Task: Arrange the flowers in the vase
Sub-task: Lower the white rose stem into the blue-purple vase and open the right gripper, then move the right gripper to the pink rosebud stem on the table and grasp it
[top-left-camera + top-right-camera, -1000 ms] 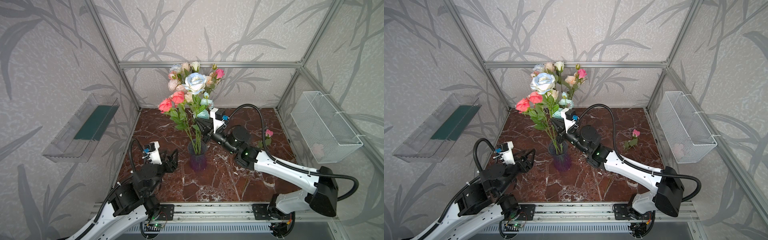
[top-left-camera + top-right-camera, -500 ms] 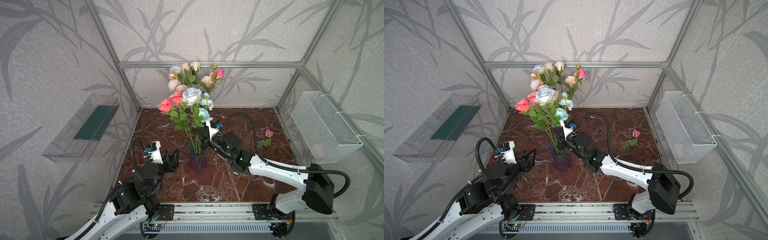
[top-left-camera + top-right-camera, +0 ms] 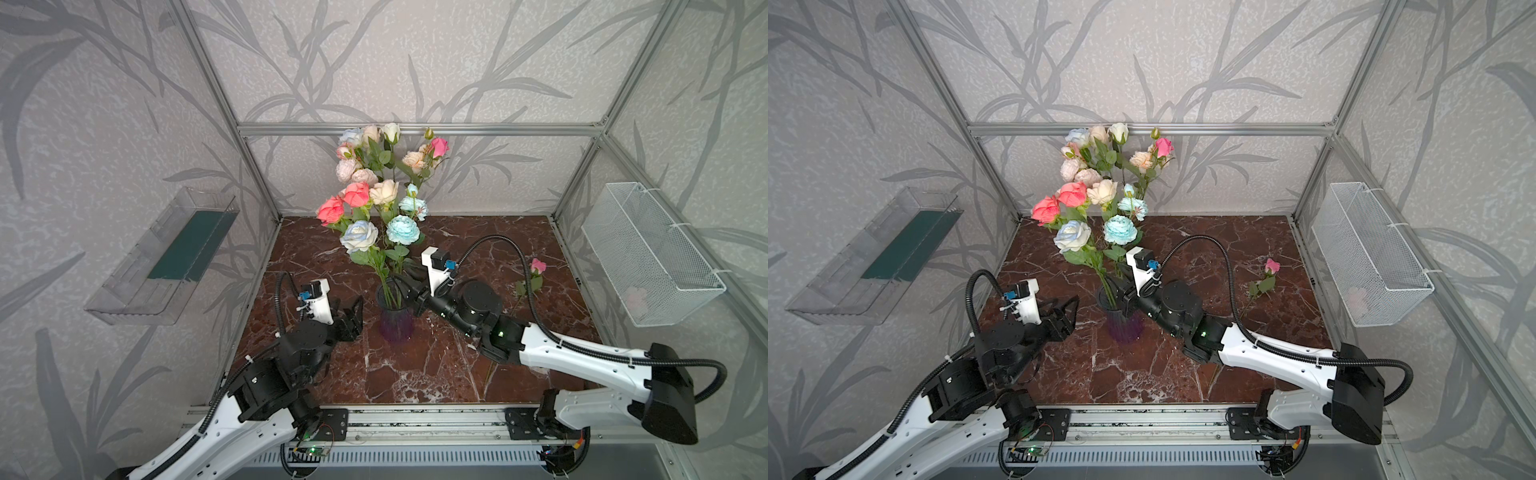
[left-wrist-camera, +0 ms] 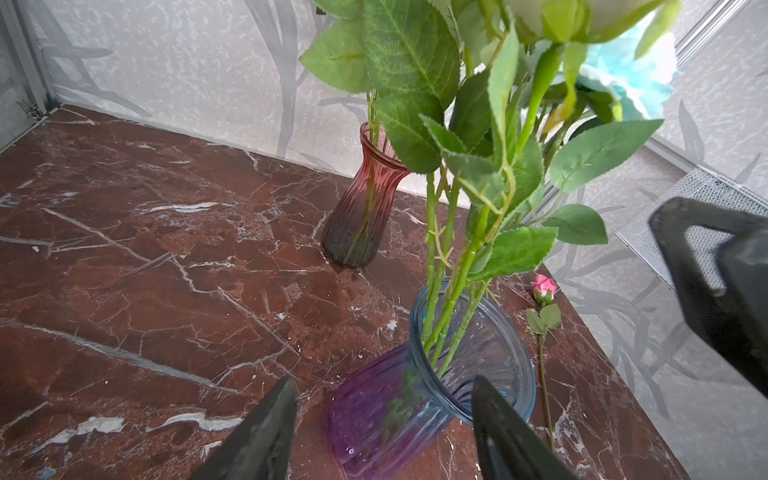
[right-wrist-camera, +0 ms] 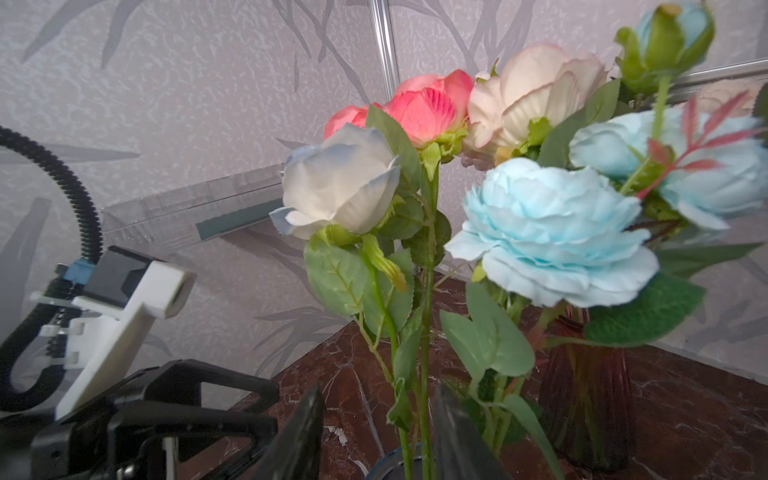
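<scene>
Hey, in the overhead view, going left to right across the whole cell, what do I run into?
In a top view: clear wall tray → left gripper → purple vase → loose pink rose → white wire basket.

Flowers [image 3: 374, 232] in near vase [image 3: 395, 322], second vase [image 4: 361, 208] behind, stray flower [image 3: 537, 268] on table [image 3: 478, 237], right

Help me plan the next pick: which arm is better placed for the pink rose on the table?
Right: the pink rose lies on that arm's side, and the purple vase stands between it and the left gripper.
</scene>
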Robot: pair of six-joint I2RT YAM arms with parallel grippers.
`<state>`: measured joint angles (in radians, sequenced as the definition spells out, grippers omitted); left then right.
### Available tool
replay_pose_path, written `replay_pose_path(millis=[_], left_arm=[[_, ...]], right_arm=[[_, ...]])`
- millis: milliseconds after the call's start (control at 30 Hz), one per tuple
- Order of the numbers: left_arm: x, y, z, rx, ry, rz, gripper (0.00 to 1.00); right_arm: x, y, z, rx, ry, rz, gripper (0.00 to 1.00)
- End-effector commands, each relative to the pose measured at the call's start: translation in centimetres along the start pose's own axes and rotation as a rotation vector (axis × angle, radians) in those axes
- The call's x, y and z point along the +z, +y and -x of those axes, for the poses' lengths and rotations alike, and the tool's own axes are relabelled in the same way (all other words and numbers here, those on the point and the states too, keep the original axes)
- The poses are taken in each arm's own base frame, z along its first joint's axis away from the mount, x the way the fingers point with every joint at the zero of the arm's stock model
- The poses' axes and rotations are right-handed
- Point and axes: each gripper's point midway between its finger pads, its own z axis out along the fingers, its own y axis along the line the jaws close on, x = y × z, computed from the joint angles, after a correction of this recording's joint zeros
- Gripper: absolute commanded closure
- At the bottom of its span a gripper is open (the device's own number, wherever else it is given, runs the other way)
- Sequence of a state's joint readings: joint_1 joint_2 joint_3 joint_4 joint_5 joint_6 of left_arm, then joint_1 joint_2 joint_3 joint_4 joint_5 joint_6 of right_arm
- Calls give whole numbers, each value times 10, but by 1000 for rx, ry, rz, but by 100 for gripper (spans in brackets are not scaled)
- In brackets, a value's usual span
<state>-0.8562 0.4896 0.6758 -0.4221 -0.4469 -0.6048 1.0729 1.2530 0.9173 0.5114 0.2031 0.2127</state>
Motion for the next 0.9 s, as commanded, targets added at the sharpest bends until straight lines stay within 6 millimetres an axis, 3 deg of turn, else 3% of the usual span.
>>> replay_pose_path(millis=[0, 100, 267, 467, 633, 733, 867], left_arm=[[4, 0, -1, 5, -4, 5, 32], [2, 0, -3, 12, 6, -3, 32], [-5, 11, -9, -1, -14, -3, 31], [-11, 13, -14, -12, -7, -29, 31], [-14, 8, -14, -20, 5, -65, 31], [-13, 2, -18, -26, 24, -95, 31], [-8, -7, -26, -17, 54, -134, 31]], right_arm=[[-21, -7, 14, -19, -1, -45, 57], [-42, -25, 13, -48, 52, -132, 57], [-97, -87, 1, -101, 169, -414, 57], [-167, -209, -47, 83, 418, -822, 55], [-202, -288, -90, 276, 574, -1054, 52], [-210, -318, -119, 378, 660, -1111, 54], [-227, -340, -147, 444, 744, -1201, 55]])
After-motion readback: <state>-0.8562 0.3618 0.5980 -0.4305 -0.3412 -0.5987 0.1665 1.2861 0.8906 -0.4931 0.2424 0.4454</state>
